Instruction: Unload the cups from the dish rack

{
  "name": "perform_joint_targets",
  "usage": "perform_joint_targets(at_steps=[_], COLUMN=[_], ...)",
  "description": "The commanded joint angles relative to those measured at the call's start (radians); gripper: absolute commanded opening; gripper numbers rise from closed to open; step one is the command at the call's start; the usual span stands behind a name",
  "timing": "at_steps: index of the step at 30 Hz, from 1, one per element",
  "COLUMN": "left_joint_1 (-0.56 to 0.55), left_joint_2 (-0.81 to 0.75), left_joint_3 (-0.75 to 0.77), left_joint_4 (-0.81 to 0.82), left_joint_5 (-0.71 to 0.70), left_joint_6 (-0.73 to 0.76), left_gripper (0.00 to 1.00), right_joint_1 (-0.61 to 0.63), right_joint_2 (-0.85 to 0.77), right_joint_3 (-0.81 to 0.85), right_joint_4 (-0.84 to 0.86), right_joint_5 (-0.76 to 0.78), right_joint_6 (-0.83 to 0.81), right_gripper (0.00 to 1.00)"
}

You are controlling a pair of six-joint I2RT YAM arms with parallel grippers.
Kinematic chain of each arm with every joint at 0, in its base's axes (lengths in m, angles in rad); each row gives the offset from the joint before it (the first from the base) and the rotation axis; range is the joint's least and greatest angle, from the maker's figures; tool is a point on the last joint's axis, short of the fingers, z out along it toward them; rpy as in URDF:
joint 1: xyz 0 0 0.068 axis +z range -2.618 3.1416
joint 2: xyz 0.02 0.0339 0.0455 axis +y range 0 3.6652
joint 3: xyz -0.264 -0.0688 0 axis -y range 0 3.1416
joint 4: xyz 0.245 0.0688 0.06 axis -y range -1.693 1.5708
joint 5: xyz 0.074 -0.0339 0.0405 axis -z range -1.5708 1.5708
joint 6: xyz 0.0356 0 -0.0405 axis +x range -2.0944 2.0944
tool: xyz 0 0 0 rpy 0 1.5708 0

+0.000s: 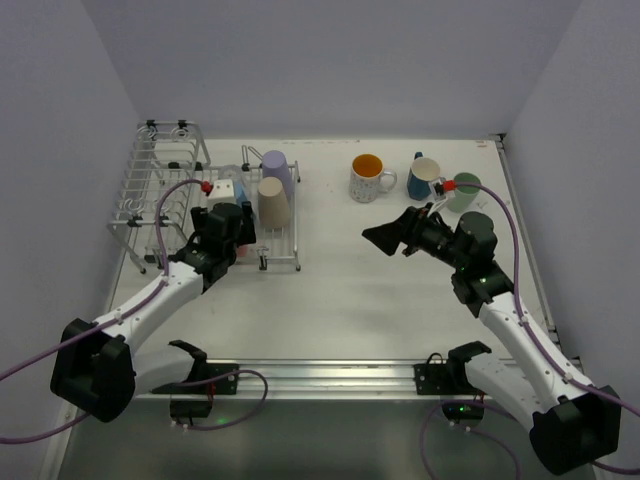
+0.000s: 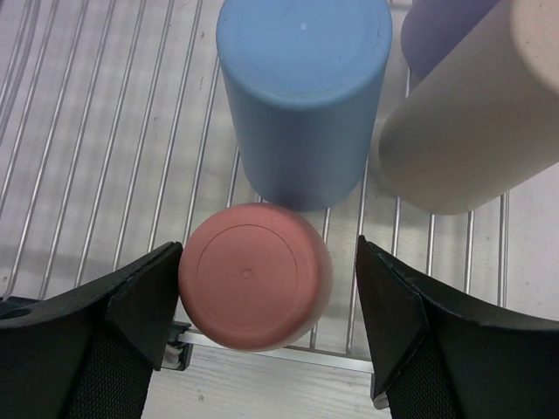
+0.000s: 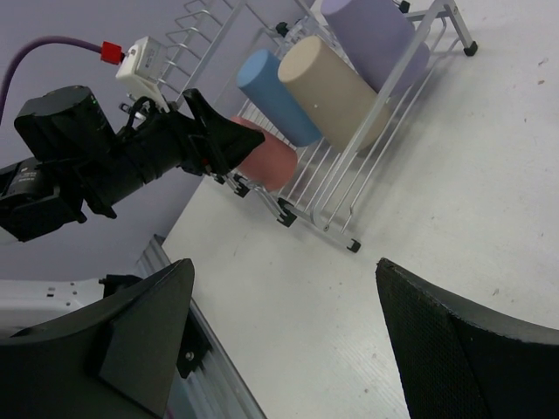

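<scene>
Left gripper (image 2: 269,262) straddles pink cup (image 2: 253,275), jaws open: one finger touching, other clear, no grip. Four tumblers in dish rack (image 2: 105,131), axes vertical, bases up: pink, blue (image 2: 301,96), beige (image 2: 472,122), lilac (image 2: 445,30). Three upright on table (image 1: 350,290): white mug (image 1: 368,178), dark blue mug (image 1: 423,178), mint tumbler (image 1: 463,190). Right gripper (image 3: 284,279) wide open, empty.

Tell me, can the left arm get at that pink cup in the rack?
Probably yes: the left gripper straddles the pink cup, jaws open, nothing between; the blue cup stands close behind.
</scene>
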Motion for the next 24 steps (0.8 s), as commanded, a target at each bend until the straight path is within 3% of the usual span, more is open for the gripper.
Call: perform_joint_targets(at_steps=[1, 5, 8, 18, 20, 24], left_joint_1=[0.004, 0.0, -0.04, -0.057, -0.057, -0.057], left_joint_2=[0.016, -0.022, -0.13, -0.449, -0.482, -0.533], left_joint_3=[-0.01, -0.004, 0.003, 0.109, 0.093, -0.028], left_joint_4=[0.084, 0.046, 0.03, -0.074, 0.002, 0.357], left_joint_5=[0.003, 0.023, 0.029, 0.331, 0.408, 0.647], left_joint_6=[-0.009, -0.024, -0.027, -0.099, -0.136, -0.315], left_gripper=[0.84, 0.67, 0.61, 0.58, 0.58, 0.58], right_joint_1=[0.008, 0.01, 0.015, 0.088, 0.136, 0.217], right_joint_2=[0.001, -0.001, 0.01, 0.048, 0.068, 0.166], right_joint_3=[0.008, 0.011, 0.011, 0.008, 0.009, 0.017], right_joint_4=[0.043, 0.038, 0.055, 0.178, 0.252, 0.452], right_joint_5=[-0.01, -0.007, -0.014, -0.024, -0.027, -0.056], right_joint_6=[-0.002, -0.003, 0.015, 0.13, 0.155, 0.26], right_gripper=[0.87, 0.87, 0.87, 0.87, 0.87, 0.87])
